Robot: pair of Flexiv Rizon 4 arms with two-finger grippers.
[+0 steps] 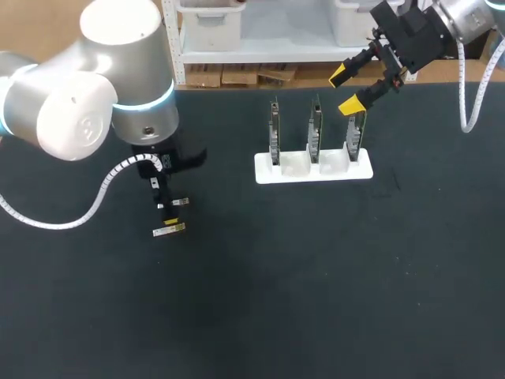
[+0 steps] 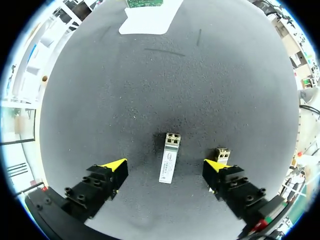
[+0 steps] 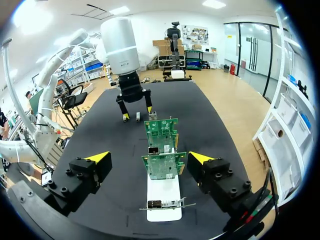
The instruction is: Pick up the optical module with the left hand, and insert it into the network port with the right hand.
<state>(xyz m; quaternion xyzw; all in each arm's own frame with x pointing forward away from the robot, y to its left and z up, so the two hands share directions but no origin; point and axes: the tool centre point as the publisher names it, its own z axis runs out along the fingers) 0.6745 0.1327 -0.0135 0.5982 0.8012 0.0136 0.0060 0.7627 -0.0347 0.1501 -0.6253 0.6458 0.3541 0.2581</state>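
Two arms over one black matte tabletop (image 1: pixel 331 284). Head view: left gripper (image 1: pixel 163 207) low over the cloth; right gripper (image 1: pixel 345 89) spread wide above a white plastic stand (image 1: pixel 312 168) of three upright green circuit boards (image 1: pixel 316 126). Left wrist view: slim silver metal optical module (image 2: pixel 169 159) flat between the released jaws, long axis pointing ahead, across the closing line; second like module (image 2: pixel 222 152) just outside one finger. Right wrist view: boards straight ahead of the parted jaws; left arm judged far nearer the module.
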